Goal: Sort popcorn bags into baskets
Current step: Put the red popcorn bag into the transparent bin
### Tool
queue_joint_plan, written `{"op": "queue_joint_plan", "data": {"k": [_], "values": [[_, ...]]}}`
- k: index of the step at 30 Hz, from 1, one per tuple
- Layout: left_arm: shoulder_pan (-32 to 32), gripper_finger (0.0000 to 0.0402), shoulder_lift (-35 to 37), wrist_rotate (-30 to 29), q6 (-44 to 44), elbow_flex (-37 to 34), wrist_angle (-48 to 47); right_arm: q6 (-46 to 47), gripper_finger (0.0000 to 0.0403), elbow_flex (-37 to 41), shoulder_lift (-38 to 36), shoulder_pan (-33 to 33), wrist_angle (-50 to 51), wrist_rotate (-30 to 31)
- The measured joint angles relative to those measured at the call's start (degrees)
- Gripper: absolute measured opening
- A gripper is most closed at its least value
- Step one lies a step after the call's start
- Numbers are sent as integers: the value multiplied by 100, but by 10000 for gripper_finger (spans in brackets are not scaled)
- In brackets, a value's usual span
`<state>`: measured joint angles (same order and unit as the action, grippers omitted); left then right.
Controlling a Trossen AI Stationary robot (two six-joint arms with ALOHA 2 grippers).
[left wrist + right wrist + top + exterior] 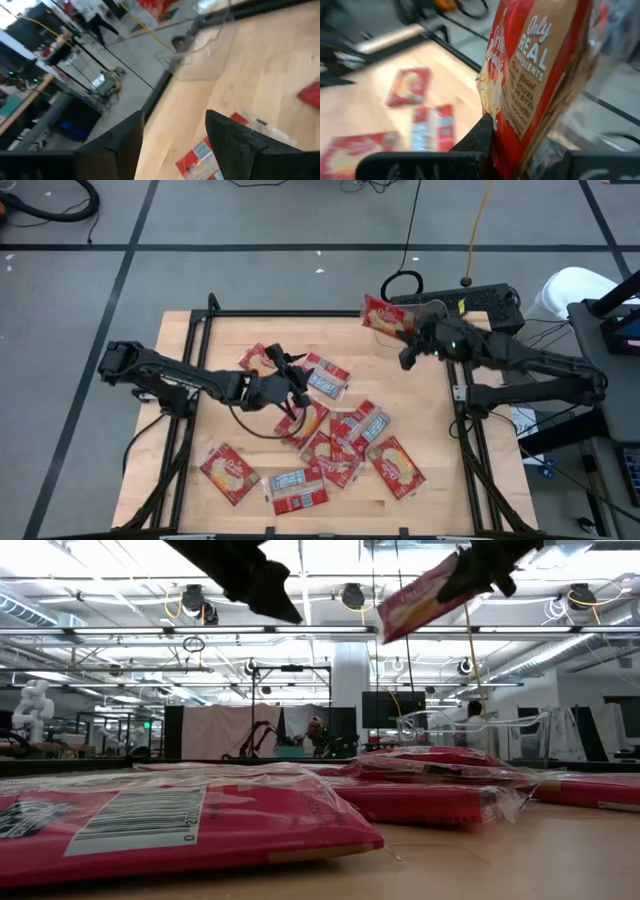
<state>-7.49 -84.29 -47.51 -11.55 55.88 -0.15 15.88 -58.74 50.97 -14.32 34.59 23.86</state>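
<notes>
Right claw (pixel 408 340) aloft over clear bin (pixel 385 338), clamping popcorn bag (pixel 386 315).

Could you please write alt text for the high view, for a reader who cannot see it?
Seen from above, the right gripper holds a red popcorn bag above the clear bin at the wooden table's far right corner. The left gripper hovers open over more red bags scattered across the table's middle and near side.
</notes>
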Motion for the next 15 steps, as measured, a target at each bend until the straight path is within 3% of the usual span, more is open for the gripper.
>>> {"op": "queue_joint_plan", "data": {"k": [4, 7, 15], "values": [[208, 202, -4, 404, 122, 0, -90, -75, 25, -776, 593, -523, 1248, -21], [320, 196, -7, 767, 238, 0, -171, -143, 25, -1190, 1013, -989, 1952, -438], [243, 191, -7, 873, 335, 0, -325, -428, 25, -1377, 1724, -2155, 2724, -921]]}}
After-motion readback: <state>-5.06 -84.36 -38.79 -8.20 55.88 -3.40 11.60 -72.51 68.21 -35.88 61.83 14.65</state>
